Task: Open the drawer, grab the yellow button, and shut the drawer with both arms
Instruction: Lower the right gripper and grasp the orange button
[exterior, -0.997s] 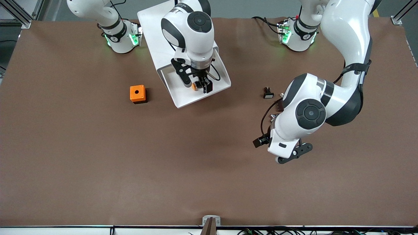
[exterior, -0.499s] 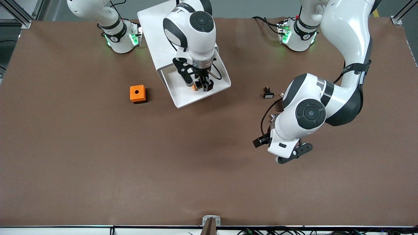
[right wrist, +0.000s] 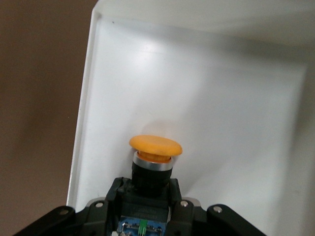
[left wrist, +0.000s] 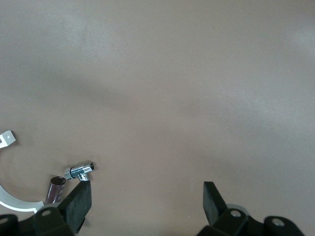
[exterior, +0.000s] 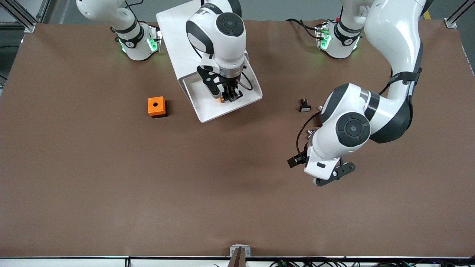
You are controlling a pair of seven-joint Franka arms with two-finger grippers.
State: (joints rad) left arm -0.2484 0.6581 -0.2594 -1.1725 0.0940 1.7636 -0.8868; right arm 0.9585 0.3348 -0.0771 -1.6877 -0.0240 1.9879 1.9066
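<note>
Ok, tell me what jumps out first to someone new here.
The right gripper is shut on the orange-capped button inside the open white drawer. The orange cube sits beside the drawer toward the right arm's end. The left gripper waits open over bare table.

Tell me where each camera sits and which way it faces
Front: high across the table, facing both arms; drawer open, right gripper shut on the button, left gripper waiting over the table.
Left wrist: looks down on table; open gripper.
Right wrist: looks into drawer; gripper, button.
Shared: front and right wrist show button and drawer.
</note>
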